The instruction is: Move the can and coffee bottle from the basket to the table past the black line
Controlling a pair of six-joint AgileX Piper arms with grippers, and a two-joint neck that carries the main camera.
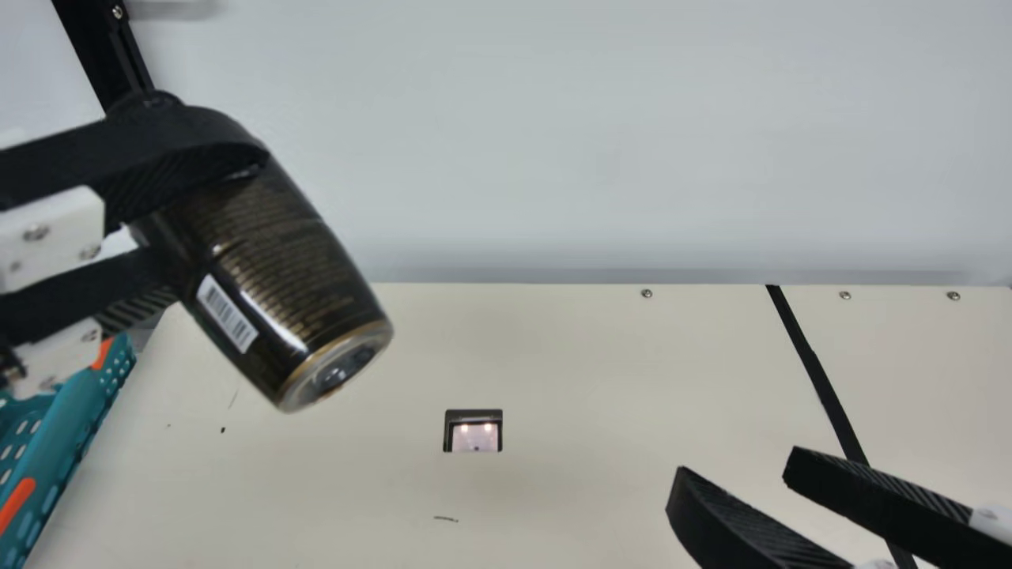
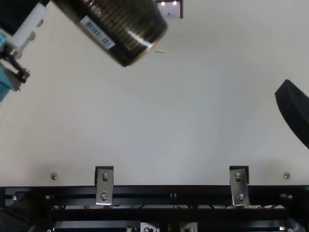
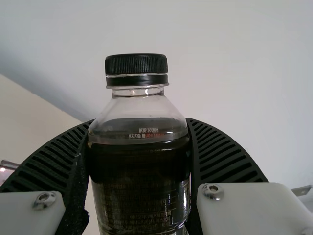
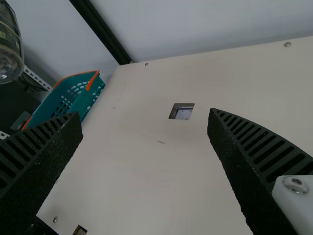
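My left gripper (image 1: 204,220) is shut on the dark coffee bottle (image 1: 277,276), raised above the table and tilted, its base toward the lower right. In the left wrist view the black-capped bottle (image 3: 139,191) is squeezed between both fingers of the left gripper (image 3: 141,147). The top view has the bottle (image 2: 118,26) at upper left. My right gripper (image 1: 735,480) stands open and empty over the table, one finger overlapping the black line (image 1: 818,383). The right wrist view shows the right gripper (image 4: 145,117) with its fingers wide apart. The teal basket (image 1: 67,423) is at far left.
A small framed opening (image 1: 473,431) sits in the cream table (image 1: 553,356) between the arms. A pale wall (image 1: 553,142) rises behind the table. Black rails (image 2: 174,191) run along its near edge, with metal brackets. A dark post (image 4: 100,29) stands near the basket.
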